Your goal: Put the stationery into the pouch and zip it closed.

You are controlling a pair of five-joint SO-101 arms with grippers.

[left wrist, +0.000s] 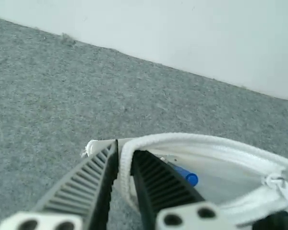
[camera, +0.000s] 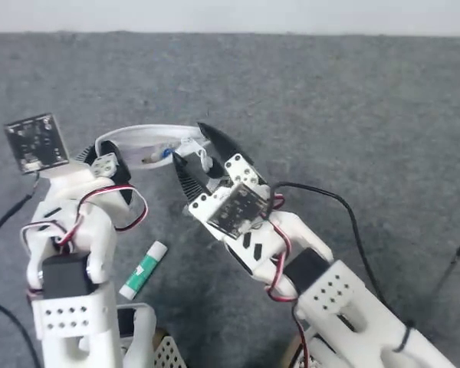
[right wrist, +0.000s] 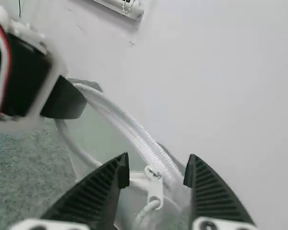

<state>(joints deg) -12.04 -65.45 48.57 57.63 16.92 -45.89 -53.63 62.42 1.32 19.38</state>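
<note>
High view: pouch [camera: 132,144] lies lengthwise left-to-right (mouth open).

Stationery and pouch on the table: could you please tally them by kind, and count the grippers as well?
Pouch: 1
Glue stick: 1
Blue pen, lying inside: 1
Grippers: 2, the left gripper and the right gripper
Total: 5
</note>
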